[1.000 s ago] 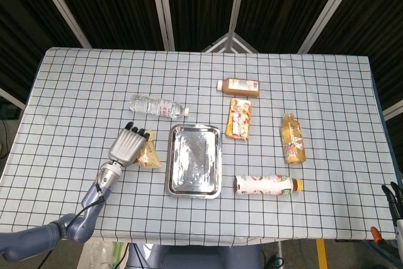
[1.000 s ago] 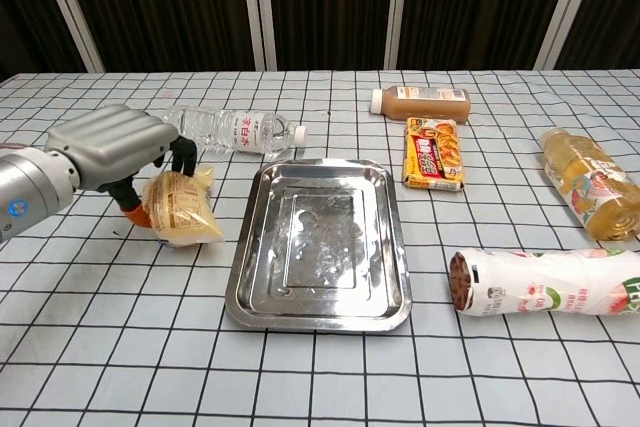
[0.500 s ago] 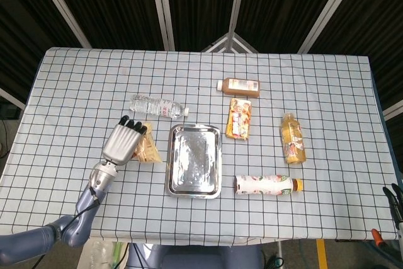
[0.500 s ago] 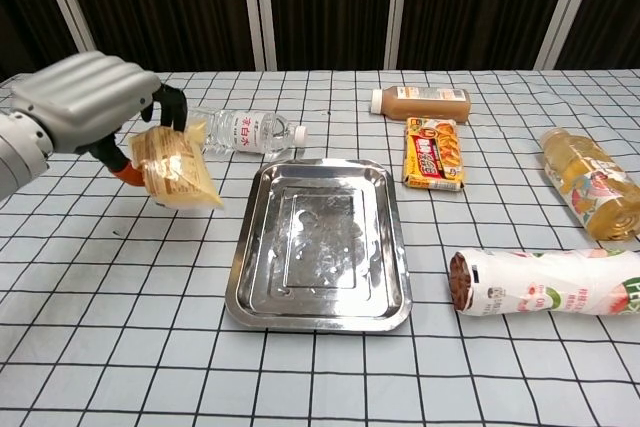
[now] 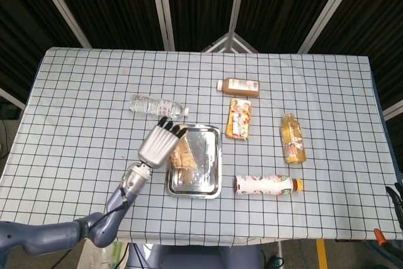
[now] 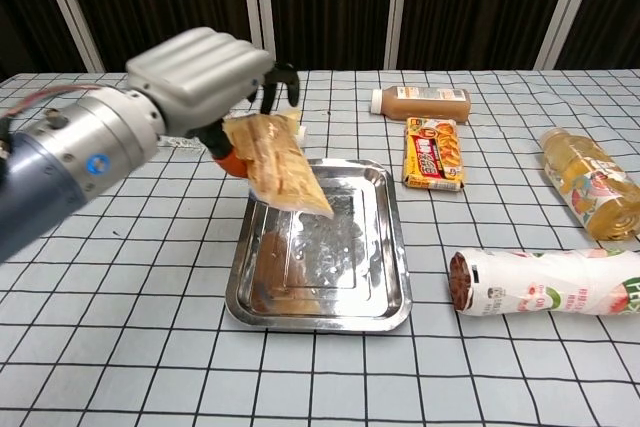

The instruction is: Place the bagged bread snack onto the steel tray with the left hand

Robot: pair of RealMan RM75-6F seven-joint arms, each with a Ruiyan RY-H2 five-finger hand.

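My left hand (image 5: 160,143) (image 6: 205,75) holds the bagged bread snack (image 5: 184,152) (image 6: 279,165), a clear bag with tan bread inside. The bag hangs tilted in the air over the left part of the steel tray (image 5: 204,184) (image 6: 385,247), its lower end pointing toward the tray's middle. The tray lies flat on the checked tablecloth with nothing resting in it. Of the right hand, only dark fingertips (image 5: 397,191) show at the bottom right edge of the head view; how they are set is unclear.
A water bottle (image 5: 155,106) lies behind the left hand. A brown bottle (image 5: 239,85) (image 6: 421,102) and a snack packet (image 5: 239,118) (image 6: 433,155) lie behind the tray's right side. A juice bottle (image 5: 293,138) (image 6: 588,181) and a white-labelled bottle (image 5: 264,184) (image 6: 545,283) lie to the right.
My left hand lifted the bread bag from the table left of the tray and carried it right, so it now hangs over the tray.
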